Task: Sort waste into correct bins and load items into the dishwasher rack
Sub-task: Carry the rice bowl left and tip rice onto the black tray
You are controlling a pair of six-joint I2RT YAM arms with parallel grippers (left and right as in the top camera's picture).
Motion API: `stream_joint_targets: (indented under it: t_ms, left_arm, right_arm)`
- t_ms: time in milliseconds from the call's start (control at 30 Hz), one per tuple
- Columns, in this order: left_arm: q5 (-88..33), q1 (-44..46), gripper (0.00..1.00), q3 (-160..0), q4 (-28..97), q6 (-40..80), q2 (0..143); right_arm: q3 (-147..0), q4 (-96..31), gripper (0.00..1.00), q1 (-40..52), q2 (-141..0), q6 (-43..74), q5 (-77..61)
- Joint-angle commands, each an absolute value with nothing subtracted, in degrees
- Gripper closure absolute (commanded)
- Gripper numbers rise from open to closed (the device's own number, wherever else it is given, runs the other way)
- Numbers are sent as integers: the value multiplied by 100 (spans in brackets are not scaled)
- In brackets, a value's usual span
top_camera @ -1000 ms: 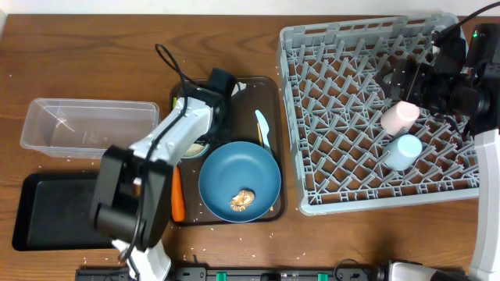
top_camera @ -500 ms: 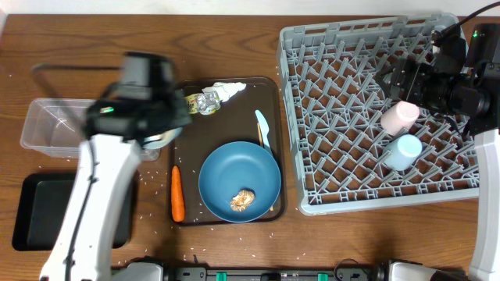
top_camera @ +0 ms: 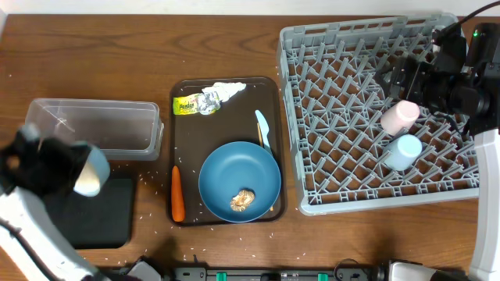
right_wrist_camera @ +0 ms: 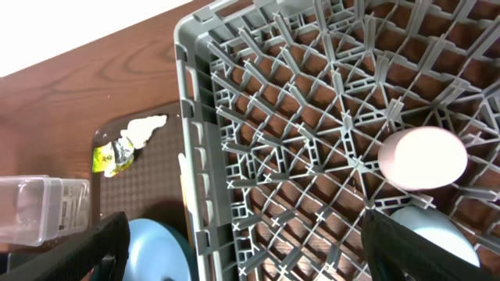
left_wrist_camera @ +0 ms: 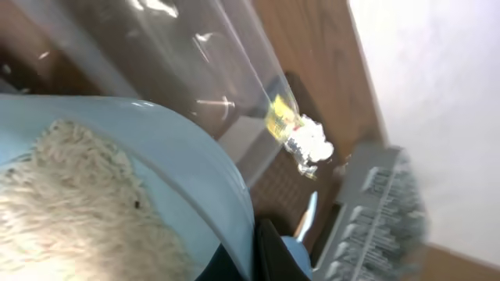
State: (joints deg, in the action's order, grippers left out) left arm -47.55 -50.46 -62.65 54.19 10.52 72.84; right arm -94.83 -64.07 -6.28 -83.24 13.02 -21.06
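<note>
My left gripper is shut on the rim of the pale blue bowl and holds it tilted over the black tray-bin. In the left wrist view the bowl holds white rice. The clear tub stands just behind. On the brown serving tray lie the blue plate with a brown lump, the carrot, the wrapper, the napkin and the knife. My right gripper is open above the rack, near the pink cup and blue cup.
Loose rice grains dot the wood around the serving tray and the black tray-bin. The rack fills the right side of the table. The left arm's base sits at the front left edge.
My left arm has swung with the bowl from the serving tray, past the clear tub, to the front left over the black tray-bin. The right arm has not moved.
</note>
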Motion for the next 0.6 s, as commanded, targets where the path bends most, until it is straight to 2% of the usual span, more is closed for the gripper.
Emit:
stream_joint_targets:
  t_ms: [0,133,300,567]
  left_arm:
    - [-6558,-5990,94,-5575,5122,272,7266]
    - [-7378,-6993,94,-4801,4626,-163,7266]
    - [-8429,-7830,94,-4178,4259,-1072,7271]
    - [-8965,-8350,94,-3809,4379,-1623,7319]
  right_arm:
    - [-9470,-6333,12,-591,-8326,1350,-2145]
    - [-9470,-6230,11,-593,-8326,1546,-2145]
    - [-9470,-6106,10,-593,-8326,1734,-2145]
    - [-9470,-6108,10,-593,-8326,1785,-2147]
